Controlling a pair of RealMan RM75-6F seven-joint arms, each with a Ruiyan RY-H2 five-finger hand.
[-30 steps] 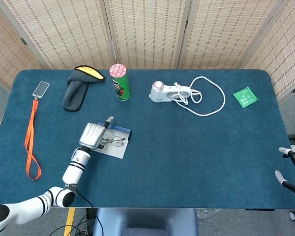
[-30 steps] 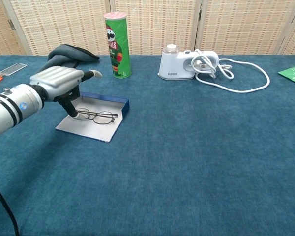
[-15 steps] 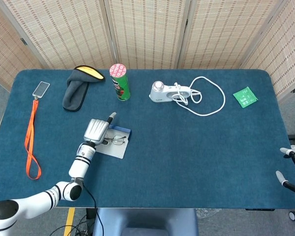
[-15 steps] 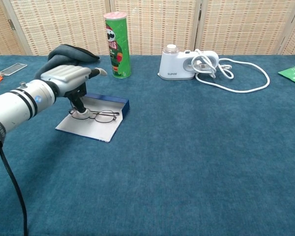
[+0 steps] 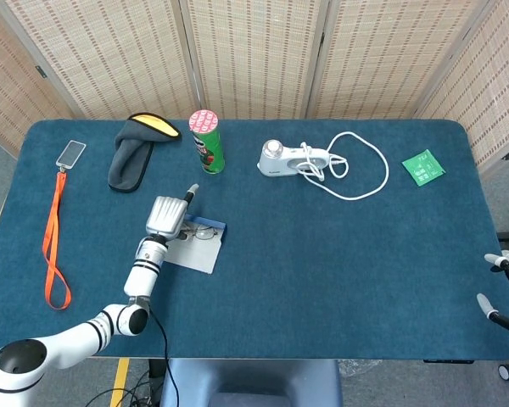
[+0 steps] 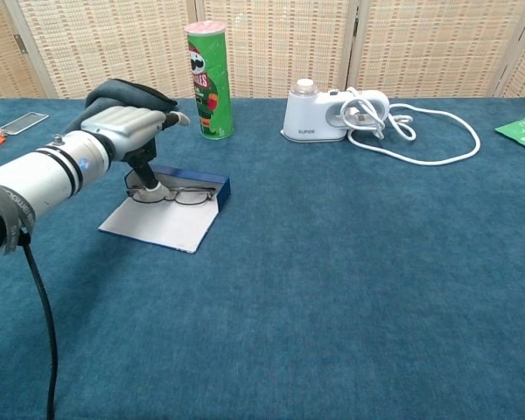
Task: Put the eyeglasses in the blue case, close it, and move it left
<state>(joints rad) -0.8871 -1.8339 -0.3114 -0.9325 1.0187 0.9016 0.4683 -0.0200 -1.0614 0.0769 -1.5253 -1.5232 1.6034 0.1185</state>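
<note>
Chest view shows the flat blue case with its pale open flap (image 6: 168,219) lying just under the grey left hand (image 6: 129,129), whose downturned fingers push the thin wire-framed eyeglasses (image 6: 177,195) at their left lens, apparently to seat them against the case's raised blue wall.

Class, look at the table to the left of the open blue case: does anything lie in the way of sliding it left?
Nothing close by. Left of the blue case is bare cloth; the orange lanyard lies farther left, near the table edge.
</note>
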